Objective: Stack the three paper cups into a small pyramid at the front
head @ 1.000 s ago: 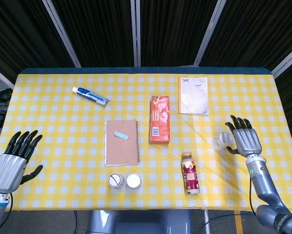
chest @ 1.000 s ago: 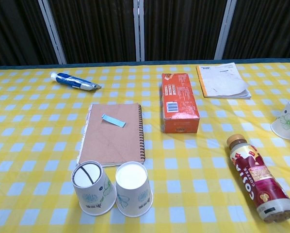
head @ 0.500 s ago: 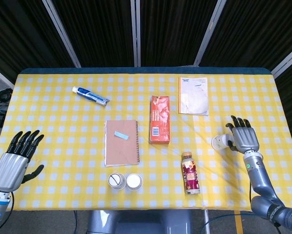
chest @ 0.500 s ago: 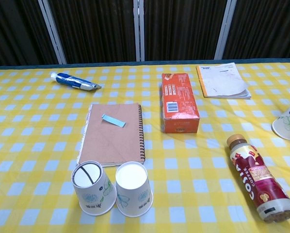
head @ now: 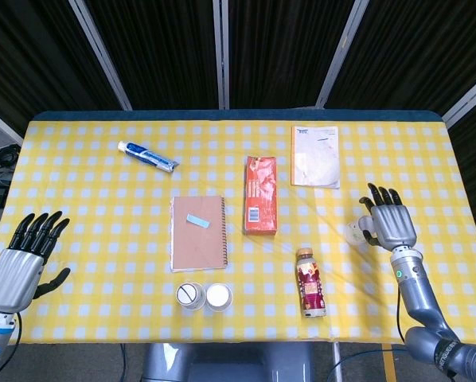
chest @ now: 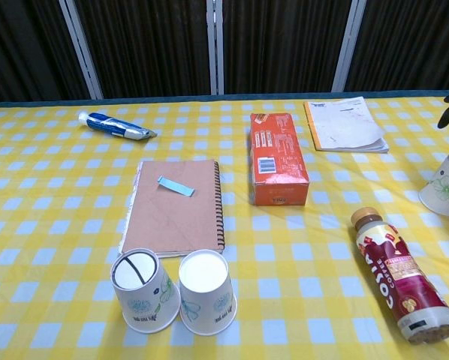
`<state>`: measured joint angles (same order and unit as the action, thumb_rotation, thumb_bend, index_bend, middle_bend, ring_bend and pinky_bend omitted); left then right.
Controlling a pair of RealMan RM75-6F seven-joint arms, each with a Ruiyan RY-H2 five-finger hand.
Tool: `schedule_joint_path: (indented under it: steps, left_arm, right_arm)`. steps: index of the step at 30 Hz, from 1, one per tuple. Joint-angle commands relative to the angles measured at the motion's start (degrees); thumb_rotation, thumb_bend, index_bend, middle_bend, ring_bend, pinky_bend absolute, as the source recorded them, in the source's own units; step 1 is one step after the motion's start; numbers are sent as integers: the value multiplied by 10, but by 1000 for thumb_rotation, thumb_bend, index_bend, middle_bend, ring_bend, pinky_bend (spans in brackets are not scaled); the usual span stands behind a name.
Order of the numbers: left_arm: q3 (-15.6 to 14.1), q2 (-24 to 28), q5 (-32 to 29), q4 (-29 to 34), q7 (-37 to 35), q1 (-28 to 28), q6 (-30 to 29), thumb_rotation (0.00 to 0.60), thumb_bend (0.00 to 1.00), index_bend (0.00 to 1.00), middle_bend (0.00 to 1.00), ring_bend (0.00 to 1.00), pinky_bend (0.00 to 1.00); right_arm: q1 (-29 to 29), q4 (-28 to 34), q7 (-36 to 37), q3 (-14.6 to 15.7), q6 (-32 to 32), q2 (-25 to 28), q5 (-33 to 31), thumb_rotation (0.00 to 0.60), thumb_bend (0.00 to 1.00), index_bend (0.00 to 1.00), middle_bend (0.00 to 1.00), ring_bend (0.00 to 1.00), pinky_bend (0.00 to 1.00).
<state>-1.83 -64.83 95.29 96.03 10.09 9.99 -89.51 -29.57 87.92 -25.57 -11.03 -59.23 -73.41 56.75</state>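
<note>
At the front edge, two upturned white paper cups (chest: 176,291) touching, floral print

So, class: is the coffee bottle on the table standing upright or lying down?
Lying down. The coffee bottle rests on its side on the tablecloth, its cap pointing toward the back.

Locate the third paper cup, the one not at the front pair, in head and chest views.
Head view: third paper cup at right, beside the right hand, right of the coffee bottle.
Chest view: at the right edge, cut off by the frame, above and right of the same bottle.
Shared landmark: the orange box, left of the cup in both.
</note>
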Motion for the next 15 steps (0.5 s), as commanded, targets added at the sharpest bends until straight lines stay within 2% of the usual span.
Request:
schedule_joint_path:
  steps: [1,7,15]
  left_arm:
    - [2,0,-1,0,-1,-1,2,600,257,0,0,0,0]
    - [4,0,-1,0,-1,-1,6,600,258,0,0,0,0]
    - [7,-1,-3,1,3,-1,15,600,258,0,0,0,0]
  right_arm:
    - [0,21,-26,7,-7,10,-13,600,232,263,0,0,23]
    - [-6,45,-60,13,-7,18,-48,600,232,262,0,0,23]
    - [-15,39,-76,21,2,9,-76,600,225,228,0,0,23]
